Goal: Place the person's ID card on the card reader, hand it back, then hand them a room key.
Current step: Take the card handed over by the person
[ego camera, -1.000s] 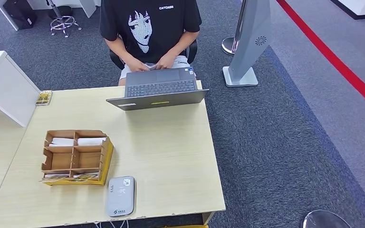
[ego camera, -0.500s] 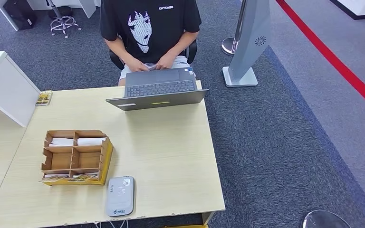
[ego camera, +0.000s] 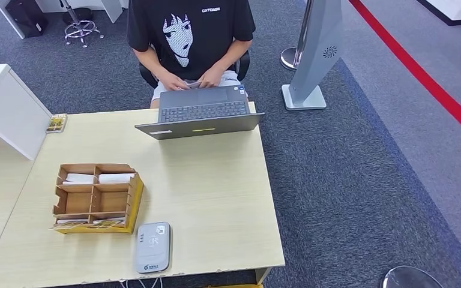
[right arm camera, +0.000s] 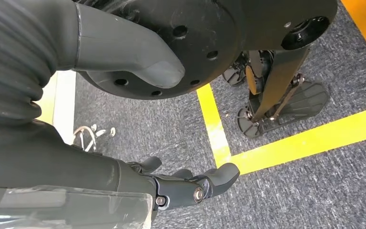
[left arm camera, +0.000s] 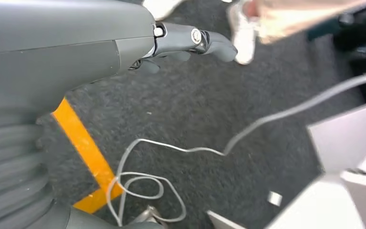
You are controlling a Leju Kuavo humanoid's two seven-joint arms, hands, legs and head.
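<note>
One wooden organizer (ego camera: 96, 198) sits left of one grey card reader (ego camera: 153, 246), which lies flat at the desk's (ego camera: 216, 192) near edge, its small logo unreadable. One laptop (ego camera: 199, 114) stands beyond. The person's (ego camera: 189, 36) shirt reads "CATCASE". Left hand (left arm camera: 181, 40) and right hand (right arm camera: 190, 186) hang loosely curled, holding nothing.
</note>
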